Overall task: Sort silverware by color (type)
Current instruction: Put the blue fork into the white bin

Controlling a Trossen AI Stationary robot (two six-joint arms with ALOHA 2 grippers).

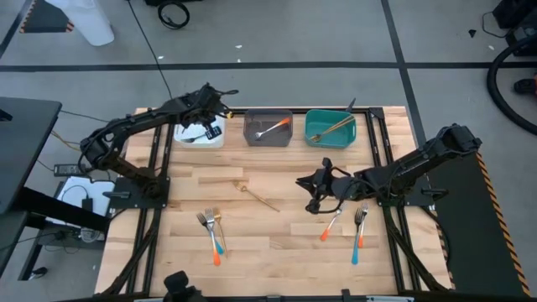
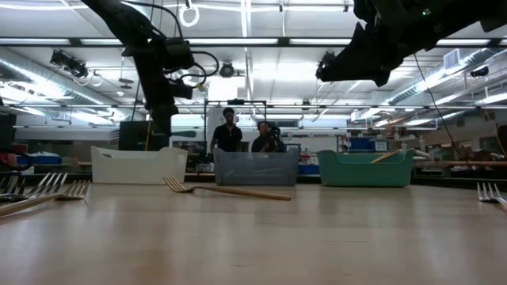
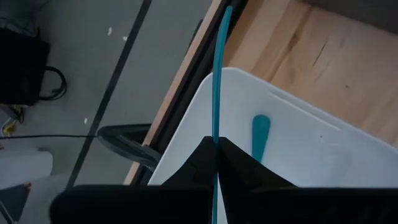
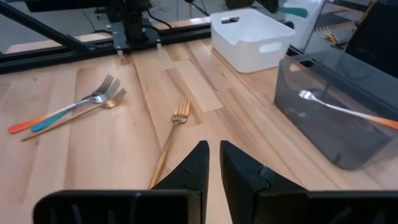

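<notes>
The left gripper (image 1: 207, 126) hangs over the white bin (image 1: 200, 139) at the far left of the counter (image 1: 268, 252), its fingers (image 3: 198, 163) clenched on the handle of a blue-handled utensil (image 3: 215, 81); a second blue handle (image 3: 260, 134) already lies inside that bin. The held utensil hangs near the bin's outer wall in the left wrist view, so a release from this position could, in all likelihood, let it strike the rim and fall outside. The right gripper (image 1: 316, 192) hovers above the middle of the counter, its fingers (image 4: 196, 165) set with a narrow gap and grasping nothing, pointed toward the gold fork (image 1: 258, 198) lying alone at the centre. This fork is slim and flat on the wood, so a descent that is off line could push it aside rather than capture it. The grey bin (image 1: 268, 128) holds an orange-handled fork (image 1: 273, 127), and the teal bin (image 1: 330, 127) holds gold utensils (image 1: 331, 127). Two mixed groups remain unsorted: a left pile (image 1: 212, 231) of touching forks and a right pair (image 1: 346, 225). Overlapped handles there could cause two pieces to lift together.
</notes>
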